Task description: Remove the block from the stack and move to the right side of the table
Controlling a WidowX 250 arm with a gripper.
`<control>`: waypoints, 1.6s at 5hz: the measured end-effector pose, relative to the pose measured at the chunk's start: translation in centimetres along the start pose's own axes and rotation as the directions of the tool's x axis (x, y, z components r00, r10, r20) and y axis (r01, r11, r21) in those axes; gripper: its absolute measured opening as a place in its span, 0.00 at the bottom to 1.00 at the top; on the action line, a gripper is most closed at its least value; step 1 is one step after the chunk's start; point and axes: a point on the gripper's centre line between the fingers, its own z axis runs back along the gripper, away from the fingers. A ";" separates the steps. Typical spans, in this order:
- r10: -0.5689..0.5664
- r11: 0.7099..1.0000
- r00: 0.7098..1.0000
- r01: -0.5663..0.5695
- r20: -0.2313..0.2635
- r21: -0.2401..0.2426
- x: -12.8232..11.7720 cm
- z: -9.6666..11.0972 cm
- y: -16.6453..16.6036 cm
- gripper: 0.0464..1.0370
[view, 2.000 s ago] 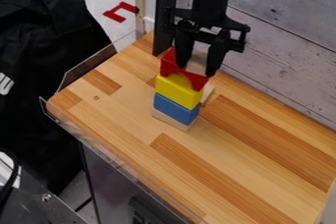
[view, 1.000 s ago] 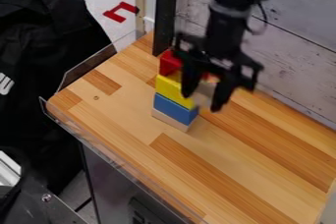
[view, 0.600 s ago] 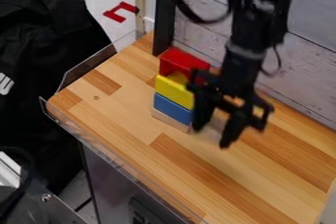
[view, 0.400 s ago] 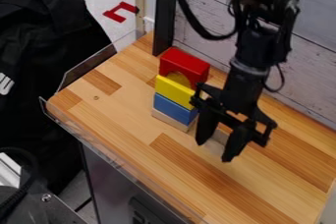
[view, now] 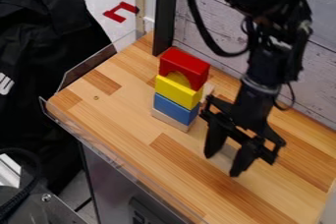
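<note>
The gripper (view: 223, 164) hangs low over the table, in front and to the right of the stack. It is shut on a pale wooden block (view: 226, 153), which shows between its two fingers. The stack stands upright further back: a red arch block (view: 184, 65) on top, a yellow block (view: 176, 91) below it, then a blue block (view: 175, 109), and a light wooden block (view: 169, 120) at the bottom. Whether the held block touches the table, I cannot tell.
Another light wooden piece (view: 209, 91) shows just behind the stack. The wooden table (view: 138, 115) has a clear plastic rim (view: 105, 149) along its left and front edges. A plank wall (view: 203, 29) runs behind it, with a black post (view: 164, 16) near the back corner.
From above the stack's top, the gripper has moved right and toward the front, lower down, carrying the pale block along. The red, yellow and blue blocks have stayed stacked.
</note>
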 end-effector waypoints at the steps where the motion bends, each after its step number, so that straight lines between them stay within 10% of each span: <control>1: -0.033 0.999 0.999 0.033 0.001 0.009 0.1 -0.5 -1.1 0.50; 6: -0.024 1.000 0.999 0.024 0.043 0.000 3.0 -2.0 -2.4 0.50; 7: -0.007 1.000 1.000 0.007 0.028 -0.003 3.0 -2.3 -2.0 0.57; 8: 0.012 1.000 1.000 -0.012 0.017 0.013 2.9 -2.4 -1.6 0.88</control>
